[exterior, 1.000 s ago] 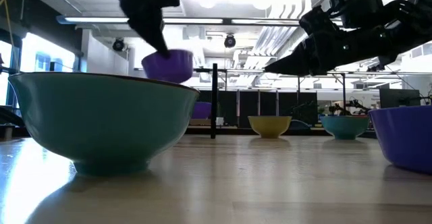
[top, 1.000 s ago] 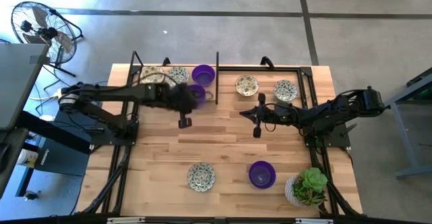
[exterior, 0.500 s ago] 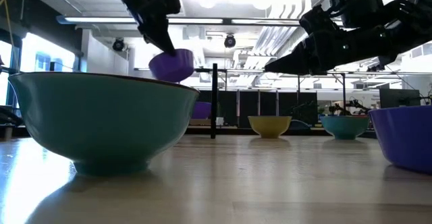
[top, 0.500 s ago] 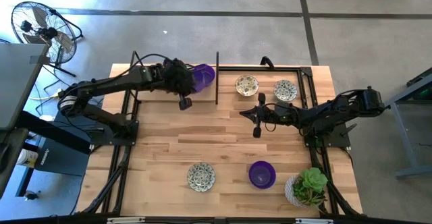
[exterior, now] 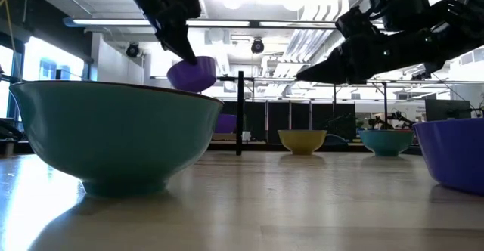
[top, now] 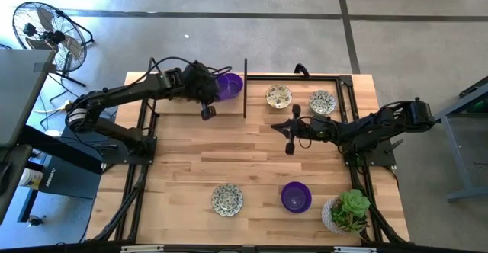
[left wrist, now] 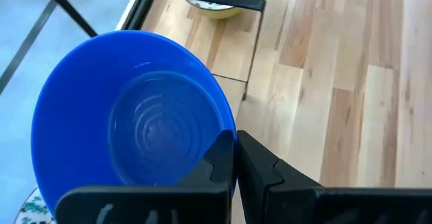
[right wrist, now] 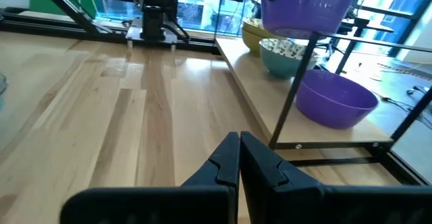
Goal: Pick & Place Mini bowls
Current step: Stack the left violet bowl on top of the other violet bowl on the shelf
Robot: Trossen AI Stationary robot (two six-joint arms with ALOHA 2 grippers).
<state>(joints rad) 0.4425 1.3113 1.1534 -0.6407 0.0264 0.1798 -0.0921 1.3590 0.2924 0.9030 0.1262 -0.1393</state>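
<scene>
My left gripper [top: 214, 91] is over the table's far left part, shut on a glossy purple mini bowl [exterior: 191, 73], which looks blue in the left wrist view [left wrist: 135, 129]. It holds this bowl in the air above a second purple bowl [right wrist: 335, 99] that rests by its base on a raised wooden shelf. Patterned bowls [right wrist: 290, 52] stand beside that one. My right gripper [top: 276, 128] is shut and empty above the table's middle right. Two patterned bowls [top: 279, 96] [top: 322, 101] stand at the far right. One patterned bowl [top: 227, 199] and a third purple bowl [top: 296, 196] stand near the front. My left gripper pinches the purple bowl's rim [left wrist: 226, 135] between its two fingers, one finger [left wrist: 217, 158] on the inner side and the other on the outer side. The fingers come slanting down from above. The bowl hangs lifted clear and tilted [exterior: 193, 75].
A black upright post [top: 245, 89] and a low black frame [top: 305, 75] stand along the far edge. A green plant in a white pot [top: 347, 211] is at the near right corner. Bare wood lies in the middle [top: 244, 154].
My left gripper has carried the purple bowl toward the table's far edge and now holds it above the purple bowl resting there. The held bowl has tipped a little. Over the last half second it has hardly moved.
</scene>
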